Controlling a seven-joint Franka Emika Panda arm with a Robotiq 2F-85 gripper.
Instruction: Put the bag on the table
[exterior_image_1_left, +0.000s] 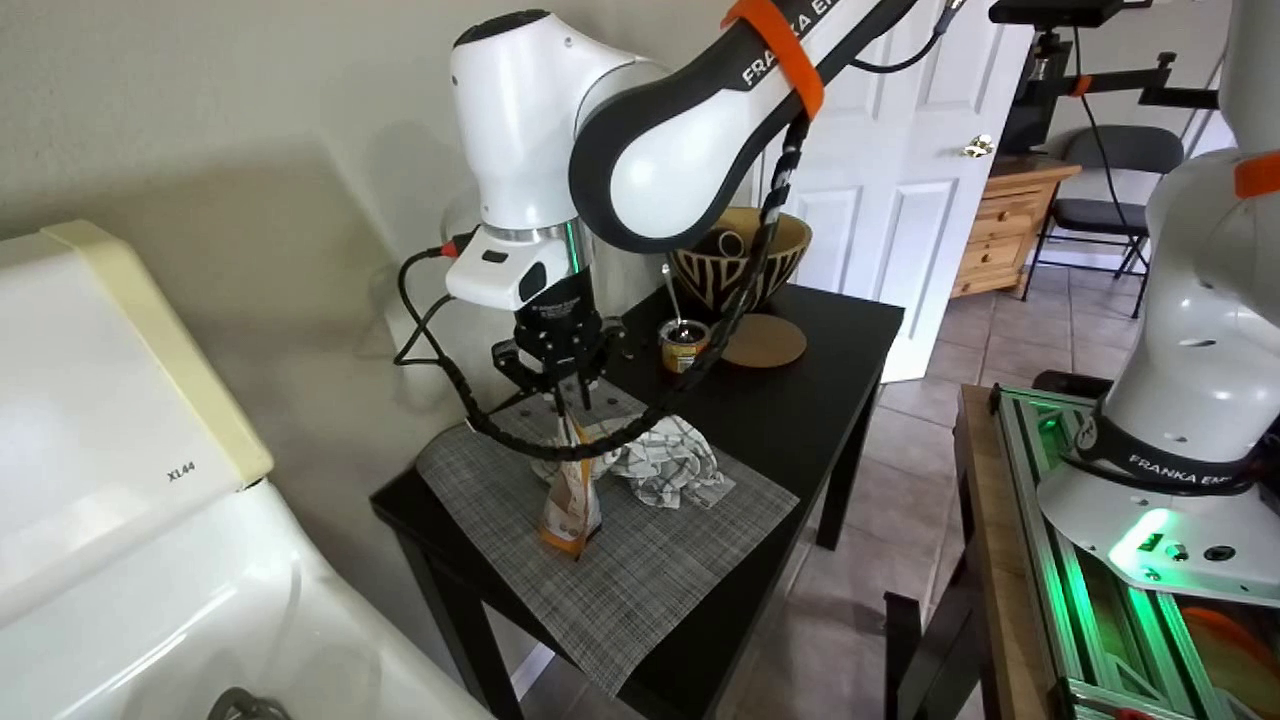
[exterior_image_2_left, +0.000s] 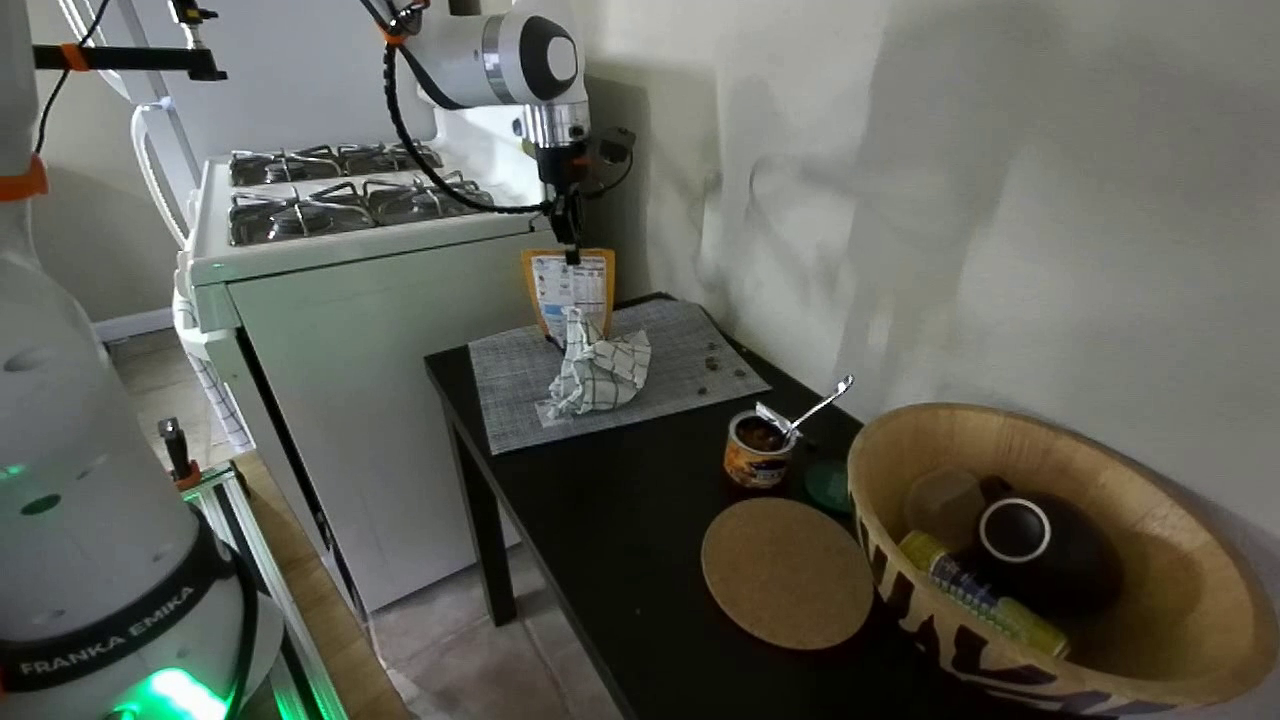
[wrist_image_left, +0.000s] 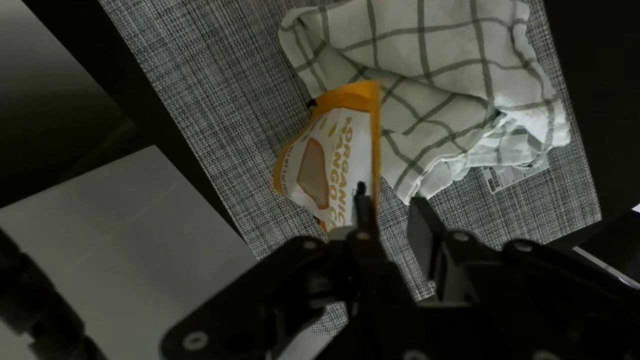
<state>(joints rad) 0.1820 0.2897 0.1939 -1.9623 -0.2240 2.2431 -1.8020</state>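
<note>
The bag is a white and orange pouch with mango print. It stands upright on the grey woven mat in both exterior views (exterior_image_1_left: 572, 505) (exterior_image_2_left: 548, 285). In the wrist view the bag (wrist_image_left: 320, 165) shows its printed face and orange edge. My gripper (exterior_image_1_left: 573, 408) is at the bag's top, also in an exterior view (exterior_image_2_left: 572, 258). In the wrist view the fingers of the gripper (wrist_image_left: 389, 196) are apart. The bag's edge runs close beside the left finger, with a gap to the right finger. The black table (exterior_image_1_left: 850, 325) carries the mat (exterior_image_1_left: 660, 580).
A crumpled checked cloth (exterior_image_1_left: 675, 460) lies on the mat beside the bag. An open can with a spoon (exterior_image_2_left: 757, 455), a round brown board (exterior_image_2_left: 785, 575) and a large patterned bowl (exterior_image_2_left: 1180, 560) stand farther along the table. A white stove (exterior_image_2_left: 400, 400) and the wall flank the table.
</note>
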